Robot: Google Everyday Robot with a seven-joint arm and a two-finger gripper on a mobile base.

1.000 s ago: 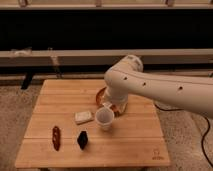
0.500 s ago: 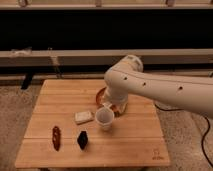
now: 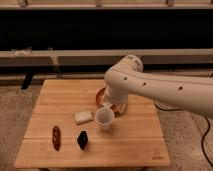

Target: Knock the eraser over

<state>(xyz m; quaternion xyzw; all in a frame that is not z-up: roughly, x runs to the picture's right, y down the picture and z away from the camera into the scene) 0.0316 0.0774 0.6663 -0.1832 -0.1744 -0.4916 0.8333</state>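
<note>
The eraser (image 3: 82, 139), a small black block, stands upright on the wooden table (image 3: 135, 137) near its front left. My white arm reaches in from the right across the table's back half. The gripper (image 3: 116, 105) is at the end of the arm, behind the translucent cup (image 3: 104, 118) and over a reddish-brown round object (image 3: 101, 94). The gripper is well to the right of and behind the eraser, apart from it.
A flat whitish block (image 3: 84, 116) lies left of the cup. A reddish-brown elongated object (image 3: 56, 137) lies left of the eraser. A low wall and rail run behind the table. A cable lies on the floor at right.
</note>
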